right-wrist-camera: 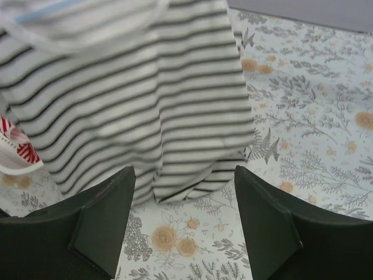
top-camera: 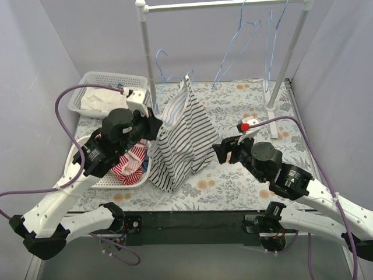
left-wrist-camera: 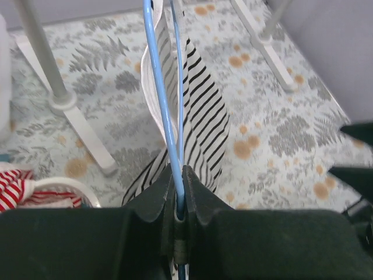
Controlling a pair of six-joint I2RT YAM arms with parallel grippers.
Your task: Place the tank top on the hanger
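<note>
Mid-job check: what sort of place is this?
Probably a lab booth staged as a laundry corner: plain grey walls close around a floral-covered table, with a small clothes rail holding blue hangers and white laundry baskets.

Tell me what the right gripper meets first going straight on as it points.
Most likely the white tank top with thin dark stripes: its hem hangs straight ahead of the open right gripper, though depth is unclear.
</note>
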